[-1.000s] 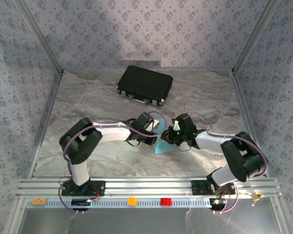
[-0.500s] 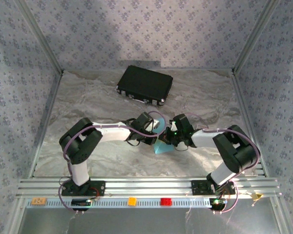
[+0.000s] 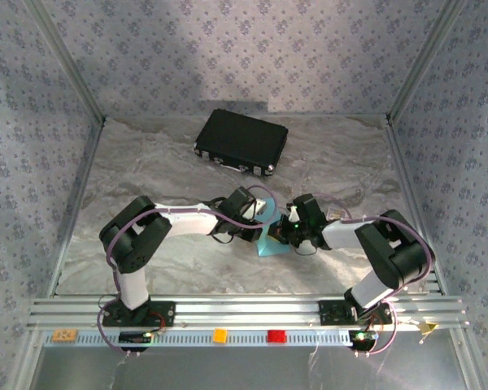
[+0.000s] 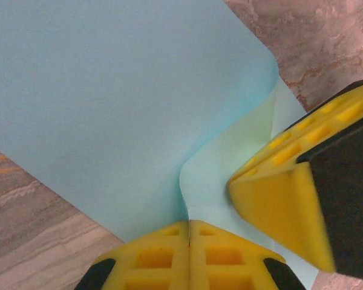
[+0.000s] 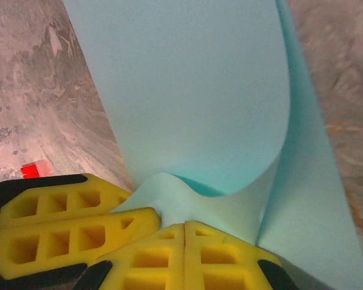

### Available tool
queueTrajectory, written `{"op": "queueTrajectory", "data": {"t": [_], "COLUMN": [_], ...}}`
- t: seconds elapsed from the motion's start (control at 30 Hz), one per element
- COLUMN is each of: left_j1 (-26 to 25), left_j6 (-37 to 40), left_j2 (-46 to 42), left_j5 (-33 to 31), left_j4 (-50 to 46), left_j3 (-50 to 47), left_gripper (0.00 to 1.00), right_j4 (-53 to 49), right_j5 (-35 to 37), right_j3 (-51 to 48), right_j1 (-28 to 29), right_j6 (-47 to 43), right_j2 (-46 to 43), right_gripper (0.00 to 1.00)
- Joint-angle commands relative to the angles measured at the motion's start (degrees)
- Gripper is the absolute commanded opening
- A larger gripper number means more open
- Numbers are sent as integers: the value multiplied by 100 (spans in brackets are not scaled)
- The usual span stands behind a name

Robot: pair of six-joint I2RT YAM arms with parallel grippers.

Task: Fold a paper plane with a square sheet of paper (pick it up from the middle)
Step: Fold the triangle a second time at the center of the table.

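Backdrop: marbled grey table (image 3: 146, 179) inside floral-papered walls (image 3: 228, 49), seen from above. You find the black case (image 3: 240, 142) at upper centre, well apart from the arms.
Overhead, paper: the square sheet of paper (image 3: 270, 244), light blue, lies just below frame centre, between the two gripper heads.
Overhead, grippers: left gripper (image 3: 263, 218) and right gripper (image 3: 289, 230) sit tip to tip over the sheet.
Left wrist: your yellow jaws at bottom centre are pressed together, pinching a raised fold of the sheet. The right gripper's finger (image 4: 278, 205) crowds in from the right edge.
Right wrist: jaws at bottom centre are shut and pressing down on the sheet, which curls upward across the upper frame. The left gripper's fingers (image 5: 66, 223) lie at lower left.
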Motion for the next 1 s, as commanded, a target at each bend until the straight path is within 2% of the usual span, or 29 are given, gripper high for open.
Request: {"op": "queueTrajectory", "data": {"t": [0.0,0.13,0.47,0.7,0.97], "left_j1": [12,11,22,17,28], "left_j6": [101,101,136,145,143], "left_j2": [223,224,225,219,228], "left_j5": [32,42,62,70,104], "left_j4": [-276,-286,-317,-347,-326], "left_j3": [58,69,57,75,61], "left_gripper": [0,0,0,0,0], "right_j4": [-336,-465,269,-621,-1028], "right_j5": [-1,-17,-63,-3,170], "right_j3": [316,411,-296,298,472], "right_j1": [-145,-269,-435,-475,-654], "right_j6": [-134,-252,37,-275,-535], "right_j2": [-213,-20,461,-96,211], "right_gripper": [5,5,4,5,5]}}
